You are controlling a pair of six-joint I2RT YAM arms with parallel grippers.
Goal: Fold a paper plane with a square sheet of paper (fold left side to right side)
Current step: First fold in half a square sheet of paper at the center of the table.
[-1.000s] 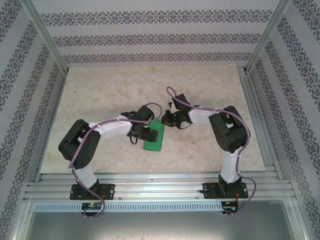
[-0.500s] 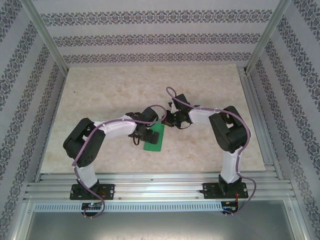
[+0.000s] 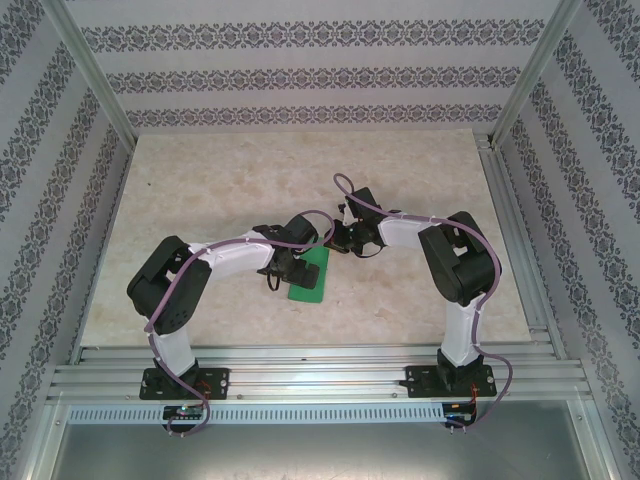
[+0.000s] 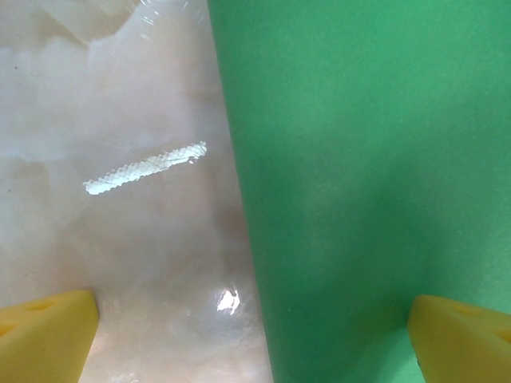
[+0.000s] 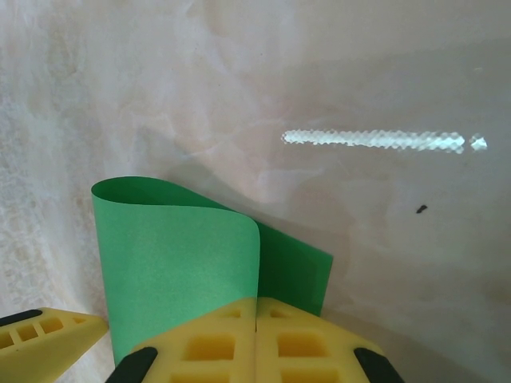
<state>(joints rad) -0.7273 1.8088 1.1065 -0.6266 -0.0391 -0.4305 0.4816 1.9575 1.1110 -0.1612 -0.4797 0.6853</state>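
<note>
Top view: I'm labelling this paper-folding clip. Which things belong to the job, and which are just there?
Job: the square sheet of paper, left gripper, right gripper.
Just there: marble table, patterned walls, light glare on the table.

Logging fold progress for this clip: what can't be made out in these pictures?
- Top view: the thin bright green paper sheet lies partly under the left arm; any crease is too small to judge.
- Left wrist view: the sheet runs off the top, right and bottom edges.
- Right wrist view: the shut right pincer covers the sheet's near edge; whether it pinches the paper is unclear.
</note>
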